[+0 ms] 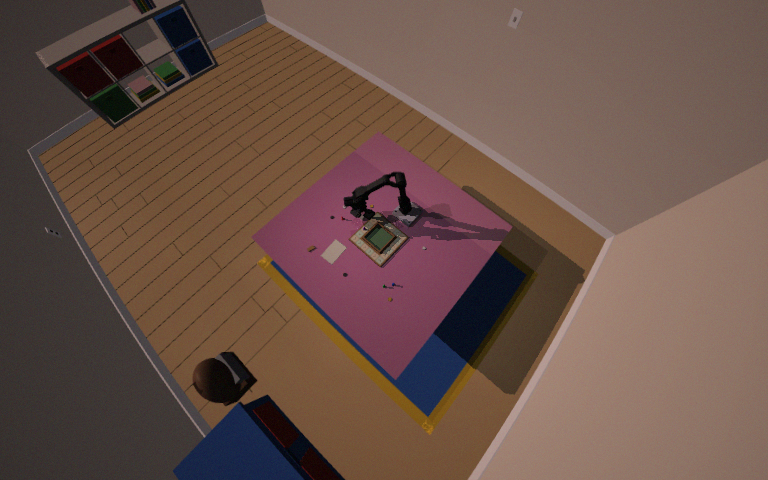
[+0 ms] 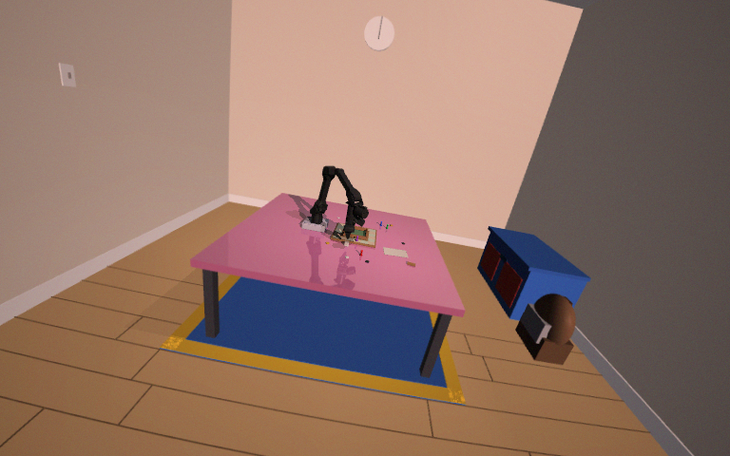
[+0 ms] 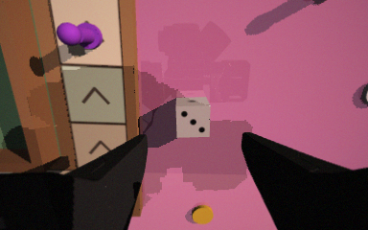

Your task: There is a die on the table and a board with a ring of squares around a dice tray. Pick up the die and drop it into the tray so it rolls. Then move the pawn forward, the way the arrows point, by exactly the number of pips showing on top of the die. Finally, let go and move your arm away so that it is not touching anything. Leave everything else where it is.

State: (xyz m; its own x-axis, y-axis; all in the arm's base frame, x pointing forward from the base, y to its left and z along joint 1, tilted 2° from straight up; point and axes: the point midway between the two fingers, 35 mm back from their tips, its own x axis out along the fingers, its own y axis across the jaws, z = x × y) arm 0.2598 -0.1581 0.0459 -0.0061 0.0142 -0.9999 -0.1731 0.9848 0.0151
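- Pink table (image 2: 279,253) carries the board (image 1: 378,240), set near the arm's base; small scattered bits lie well apart across the top.
- Arm (image 2: 338,199) folds over and down at the board's edge.
- Board: ring of squares with arrow marks around a green dice tray (image 1: 377,236). Tray looks to hold nothing; die not in it.
- Purple pawn (image 3: 79,34) stands on a pale square at the far left of the wrist view.
- Gripper (image 3: 192,144) is partly open, holding nothing; the jaws straddle open space above the table.
- Die (image 3: 193,117) rests on the table just beside the board's right edge, beyond the fingertips and between their lines. Three pips show on the near face.
- Yellow bit (image 3: 202,214) lies near, below the jaws.
- Risk: the left finger (image 3: 120,168) overlaps the board edge; descending there could catch the frame and shift the board or pawn.
- Risk: closing off-centre could squirt the die sideways.
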